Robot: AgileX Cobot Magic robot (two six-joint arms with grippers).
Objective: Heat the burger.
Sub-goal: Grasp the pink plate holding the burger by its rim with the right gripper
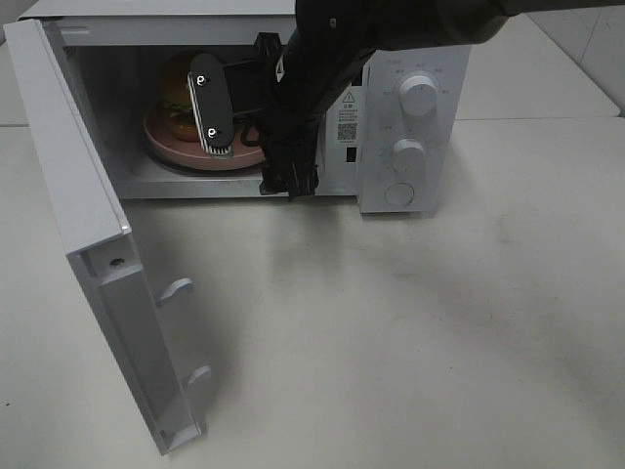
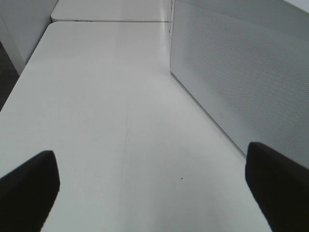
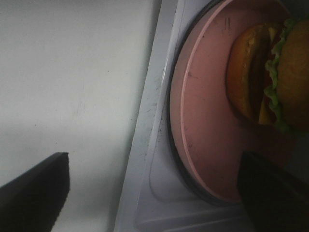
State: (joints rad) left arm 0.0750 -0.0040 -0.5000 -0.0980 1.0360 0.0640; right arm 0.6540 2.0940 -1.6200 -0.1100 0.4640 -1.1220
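Facing the desk [image 2: 96, 121], left jaws gape empty; right jaws, released, part-hide burger [image 1: 178, 98] on pink plate [image 1: 156, 134] inside microwave [image 1: 415, 127].

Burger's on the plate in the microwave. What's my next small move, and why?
Probably draw the right gripper straight back out of the microwave: its jaws stand open, the burger sits free on the pink plate, and the door cannot close while it is inside.
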